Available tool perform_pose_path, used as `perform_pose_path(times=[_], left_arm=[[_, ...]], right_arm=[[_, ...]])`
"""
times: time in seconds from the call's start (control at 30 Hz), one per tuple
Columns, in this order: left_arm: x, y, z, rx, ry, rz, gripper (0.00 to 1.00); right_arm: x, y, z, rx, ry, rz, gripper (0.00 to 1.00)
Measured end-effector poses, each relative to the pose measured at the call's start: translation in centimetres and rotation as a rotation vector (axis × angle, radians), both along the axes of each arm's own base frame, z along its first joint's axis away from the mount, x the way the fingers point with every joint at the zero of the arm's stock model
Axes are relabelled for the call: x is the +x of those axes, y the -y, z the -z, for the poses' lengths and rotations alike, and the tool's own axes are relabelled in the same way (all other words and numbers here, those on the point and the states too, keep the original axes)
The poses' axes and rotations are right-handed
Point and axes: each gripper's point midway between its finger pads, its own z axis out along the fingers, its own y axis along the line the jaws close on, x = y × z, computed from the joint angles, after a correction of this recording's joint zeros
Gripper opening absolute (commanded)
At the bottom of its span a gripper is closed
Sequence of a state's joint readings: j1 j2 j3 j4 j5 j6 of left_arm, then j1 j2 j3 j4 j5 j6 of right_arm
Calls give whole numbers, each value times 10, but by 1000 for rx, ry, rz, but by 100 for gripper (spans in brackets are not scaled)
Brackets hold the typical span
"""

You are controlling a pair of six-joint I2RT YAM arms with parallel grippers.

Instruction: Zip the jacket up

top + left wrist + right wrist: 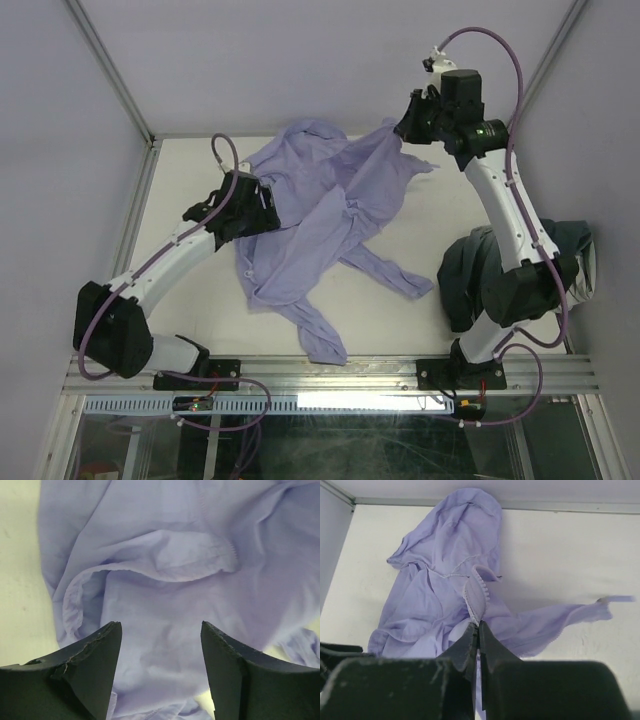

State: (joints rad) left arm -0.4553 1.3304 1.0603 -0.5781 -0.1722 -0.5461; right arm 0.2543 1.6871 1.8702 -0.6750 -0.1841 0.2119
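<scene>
- Jacket (320,215), lavender and wrinkled, lies crumpled in the middle of the white tabletop (180,180), with one sleeve trailing toward the near edge.
- At the far right, part of the jacket rises off the tabletop to the right pincer (408,125), which is raised near the back right corner.
- In the right wrist view, the right pincer (477,626) has its jaws pressed together on a ridged edge of the jacket. A small fold stands just above the tips, and the rest of the cloth hangs down to the tabletop.
- Left pincer (255,205) sits at the jacket's left side.
- In the left wrist view, its jaws stand wide apart, with lavender cloth and a gathered hem between them. Whether the tips touch the cloth cannot be told.
- A dark grey-green garment (462,275) is bunched by the right arm's base, near the end of one sleeve.
</scene>
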Motion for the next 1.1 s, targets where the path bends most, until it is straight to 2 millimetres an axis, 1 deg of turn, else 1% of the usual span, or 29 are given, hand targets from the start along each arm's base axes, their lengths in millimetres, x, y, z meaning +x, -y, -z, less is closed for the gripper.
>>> perform_pose_path(times=[0.03, 0.1, 0.17, 0.27, 0.37, 0.43, 0.5, 0.57, 0.63, 0.7, 0.77, 0.87, 0.93, 0.97, 1.03, 1.1], left_arm=[[3, 1, 10, 5, -25, 2, 66], [6, 6, 31, 17, -77, 13, 66], [10, 11, 57, 34, -140, 24, 65], [15, 12, 96, 65, -239, 26, 64], [22, 11, 123, 91, -305, 21, 64], [33, 6, 135, 112, -330, 5, 65], [51, -4, 132, 135, -315, -26, 65], [71, -23, 129, 164, -290, -79, 65], [88, -51, 127, 192, -273, -145, 65], [99, -83, 125, 214, -264, -220, 65], [106, -120, 121, 237, -261, -302, 66], [110, -163, 113, 280, -258, -390, 69], [112, -172, 106, 294, -246, -403, 72], [110, -172, 102, 300, -241, -396, 74], [108, -162, 87, 292, -215, -371, 76], [106, -145, 65, 261, -165, -329, 78]], right_arm=[[-6, 4, -4, -19, 4, 6, 0], [-14, 13, -5, -59, 1, 22, 0], [-19, 23, -3, -106, -8, 47, 0], [-24, 40, 4, -188, -28, 87, 0], [-29, 55, 6, -259, -43, 122, 0], [-33, 64, 4, -298, -42, 140, 0], [-36, 71, 1, -326, -35, 157, 0], [-40, 79, -3, -356, -31, 181, 0], [-44, 87, -7, -383, -26, 208, 0], [-49, 96, -10, -408, -21, 237, 0], [-53, 105, -15, -430, -13, 269, 0], [-59, 113, -18, -446, -16, 290, 0], [-60, 112, -17, -446, -23, 285, 0], [-61, 111, -15, -444, -28, 277, 0], [-65, 104, -11, -428, -48, 237, 0], [-68, 91, -7, -404, -66, 190, 0]])
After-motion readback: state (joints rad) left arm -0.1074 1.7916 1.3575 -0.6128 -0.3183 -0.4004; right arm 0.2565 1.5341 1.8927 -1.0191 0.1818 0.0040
